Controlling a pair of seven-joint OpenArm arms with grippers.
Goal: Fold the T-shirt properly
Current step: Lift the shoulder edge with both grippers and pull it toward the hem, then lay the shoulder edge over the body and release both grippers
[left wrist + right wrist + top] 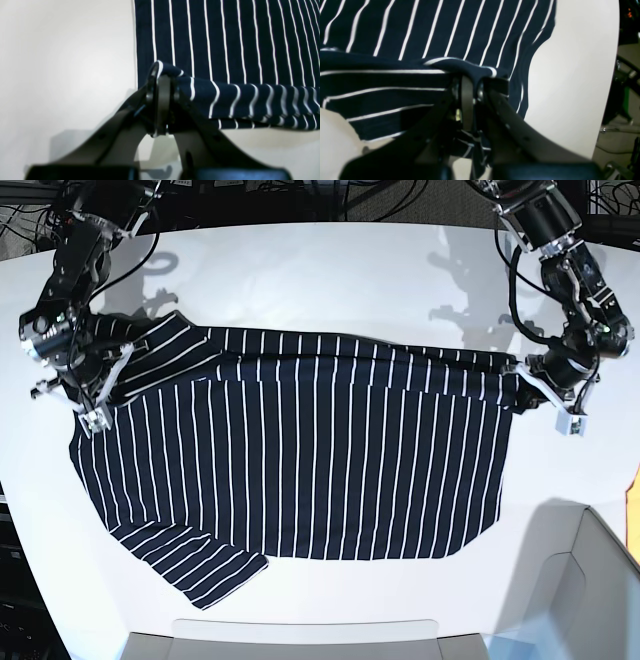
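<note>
White table (340, 270): T-shirt (300, 480) spread, far edge lifted; left gripper (162, 82) and right gripper (470, 82) clamp it. First fold begun, judged unfinished.

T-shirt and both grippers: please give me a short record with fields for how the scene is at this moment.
garment: T-shirt, dark navy with thin white stripes, spread on the white table
fold state: far edge lifted and turned over in a long band; rest lies flat
left gripper: shut on a corner of the cloth, at the base view's right
right gripper: shut on the cloth, at the base view's left
near sleeve: flat, untouched
</note>
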